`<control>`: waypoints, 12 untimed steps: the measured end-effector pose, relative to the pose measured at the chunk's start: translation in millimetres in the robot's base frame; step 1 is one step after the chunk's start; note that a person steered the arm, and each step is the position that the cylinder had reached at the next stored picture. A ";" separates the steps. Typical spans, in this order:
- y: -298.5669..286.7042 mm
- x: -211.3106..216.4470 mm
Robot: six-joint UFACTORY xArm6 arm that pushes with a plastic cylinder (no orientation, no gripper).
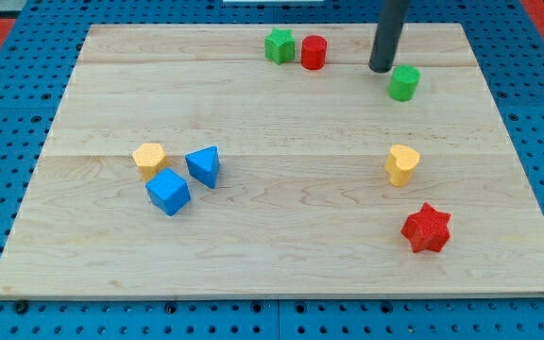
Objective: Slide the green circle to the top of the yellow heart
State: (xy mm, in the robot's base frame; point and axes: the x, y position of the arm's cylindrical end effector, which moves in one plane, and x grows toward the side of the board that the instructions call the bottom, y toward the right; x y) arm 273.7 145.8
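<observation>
The rod comes down from the board's top edge, right of the middle, and my tip (382, 68) sits on the wood just to the upper left of the green circle (403, 83), very near it; whether the two touch I cannot tell. There is no gripper on this arm, only the bare rod, so nothing opens or closes and nothing is held. The green circle stands near the top edge, toward the top right corner. Straight below it, well apart, the yellow heart (401, 164) sits by the right edge at about mid height. Farther down, toward the bottom right corner, lies the red star (427, 228), near the heart but not touching it. Along the top edge, left of the rod, a green block (280, 45) with a notched, star-like outline and a red cylinder (313, 52) stand side by side, close together with a small gap between them. Over on the left half of the board (272, 246), at about mid height, three blocks cluster: a yellow block (149, 158) with several flat sides, a blue cube (168, 192) just below and to its right, and a blue triangle (203, 165) just right of both. The cube looks to be against the yellow block, and the triangle stands a sliver apart.
</observation>
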 end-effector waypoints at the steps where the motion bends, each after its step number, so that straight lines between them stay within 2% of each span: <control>1: 18.3 3.7; 3: 18.8 81.7; 4: 21.7 62.7; 5: 49.6 34.1; 7: 97.5 83.6; 8: 60.9 95.5; 9: 54.1 105.1; 11: 45.5 98.3; 12: 2.8 61.3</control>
State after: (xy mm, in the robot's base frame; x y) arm 335.0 148.6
